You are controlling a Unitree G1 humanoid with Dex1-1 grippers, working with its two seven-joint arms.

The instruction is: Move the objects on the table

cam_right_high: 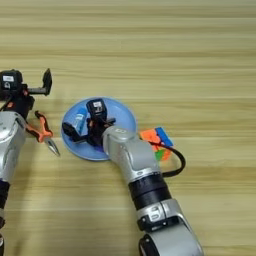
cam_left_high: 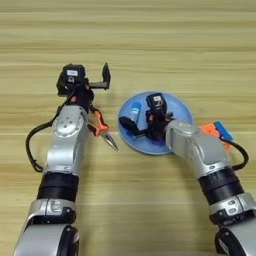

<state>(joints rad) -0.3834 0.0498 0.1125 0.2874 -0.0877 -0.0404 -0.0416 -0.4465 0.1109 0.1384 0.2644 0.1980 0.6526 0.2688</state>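
Left eye view: my left gripper (cam_left_high: 102, 80) stands open above orange-handled pliers (cam_left_high: 102, 131). My right gripper (cam_left_high: 137, 127) hangs over the blue plate (cam_left_high: 177, 107), beside the blue tube (cam_left_high: 134, 111); fingers' state unclear.

Right eye view: the puzzle cube (cam_right_high: 157, 140) sits on the table (cam_right_high: 200, 60), just right of the plate.

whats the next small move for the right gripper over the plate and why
Probably lift the right gripper straight up off the blue plate. It sits low over the plate, the blue tube lies there beside its fingers, and a purple block shows under the wrist. I can't tell if it holds anything.
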